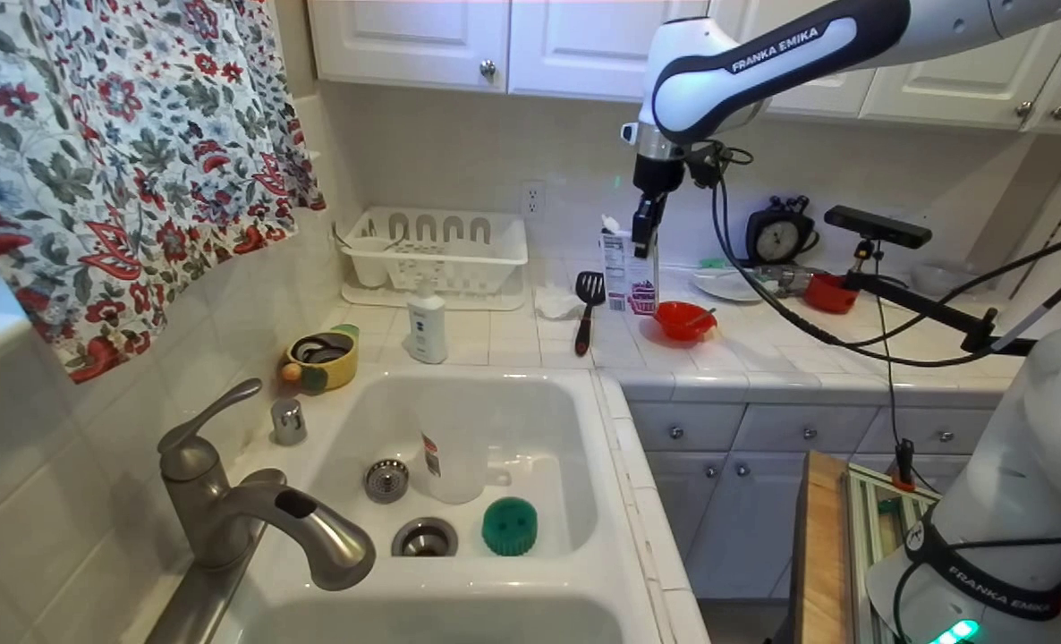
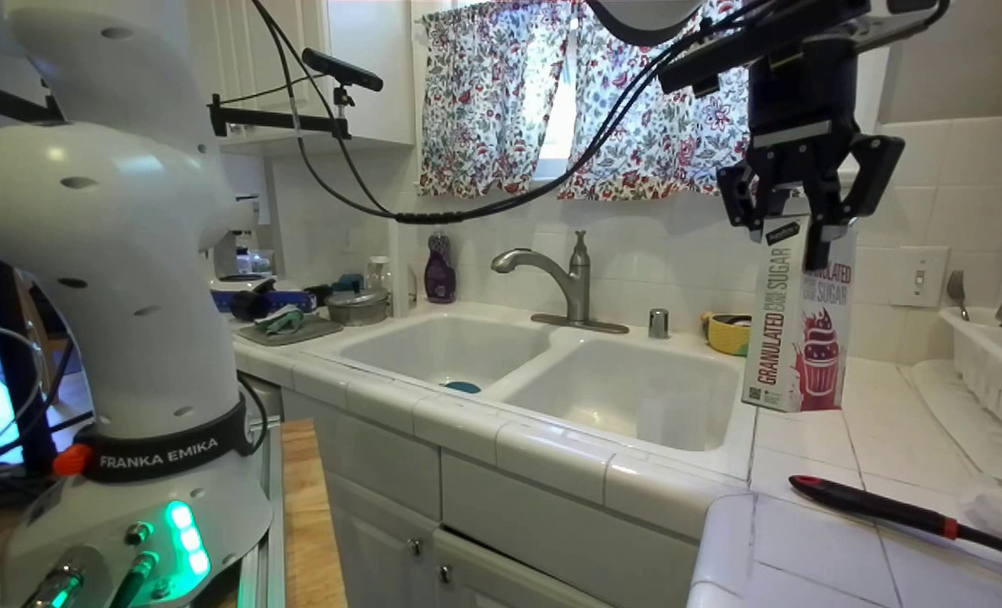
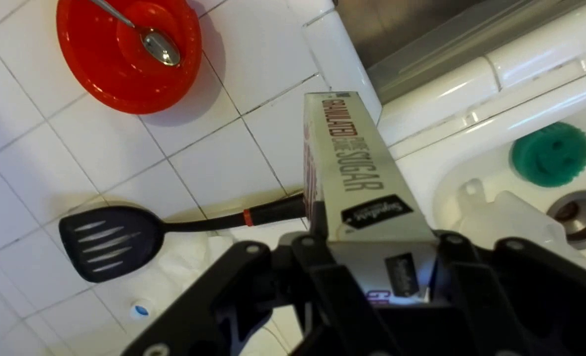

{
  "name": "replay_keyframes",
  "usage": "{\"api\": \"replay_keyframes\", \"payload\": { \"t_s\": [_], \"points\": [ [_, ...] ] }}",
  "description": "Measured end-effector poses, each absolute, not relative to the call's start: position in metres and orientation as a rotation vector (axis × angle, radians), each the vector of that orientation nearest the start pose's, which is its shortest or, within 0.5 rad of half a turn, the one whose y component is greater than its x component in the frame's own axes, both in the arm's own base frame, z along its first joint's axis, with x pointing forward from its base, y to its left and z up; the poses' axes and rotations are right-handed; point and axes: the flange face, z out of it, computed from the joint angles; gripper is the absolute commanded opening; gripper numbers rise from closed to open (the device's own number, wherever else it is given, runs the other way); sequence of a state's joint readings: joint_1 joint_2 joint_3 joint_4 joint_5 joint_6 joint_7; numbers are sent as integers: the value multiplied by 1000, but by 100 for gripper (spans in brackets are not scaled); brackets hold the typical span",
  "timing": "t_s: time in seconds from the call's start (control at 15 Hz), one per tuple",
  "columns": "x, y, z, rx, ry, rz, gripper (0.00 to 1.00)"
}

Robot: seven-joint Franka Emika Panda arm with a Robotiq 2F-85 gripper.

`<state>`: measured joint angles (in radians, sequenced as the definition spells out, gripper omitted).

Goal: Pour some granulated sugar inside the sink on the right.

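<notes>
Above counter (image 2: 805,439), part-spread gripper (image 2: 790,241) clamps granulated sugar carton (image 2: 801,329) near top.

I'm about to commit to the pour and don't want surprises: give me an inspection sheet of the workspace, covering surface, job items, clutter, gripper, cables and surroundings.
Surface: white tiled counter, glossy along its edge.
Granulated sugar carton: held above the counter, near upright; whether it is open cannot be told.
Sink: white, two basins; the carton appears to hang over counter, not basin.
Clutter on counter: red bowl with a spoon in it; slotted spatula.
Clutter in sink: translucent jug, green scrubber.
Gripper: closed on the carton's top end.
Black cables: slack loop; snags: nothing seen.
Surroundings: dish rack, floral curtains; people: nothing seen.
</notes>
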<state>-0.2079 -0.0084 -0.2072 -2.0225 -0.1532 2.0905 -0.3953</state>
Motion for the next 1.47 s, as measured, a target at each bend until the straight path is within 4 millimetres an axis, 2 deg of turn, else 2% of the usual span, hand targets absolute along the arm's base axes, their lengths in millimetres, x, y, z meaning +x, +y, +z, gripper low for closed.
{"api": "replay_keyframes", "payload": {
  "t_s": [0.33, 0.53, 0.8, 1.07, 1.4, 1.47],
  "points": [
    [524, -200, 466, -3263, -497, 64, 9],
    [531, -181, 462, -3269, -731, 136, 9],
    [537, -168, 455, -3259, -1034, 257, 9],
    [534, -153, 443, -3209, -1334, 405, 9],
    [517, -125, 422, -3125, -1702, 565, 9],
    [513, -118, 418, -3108, -1781, 585, 34]
  ]
}}
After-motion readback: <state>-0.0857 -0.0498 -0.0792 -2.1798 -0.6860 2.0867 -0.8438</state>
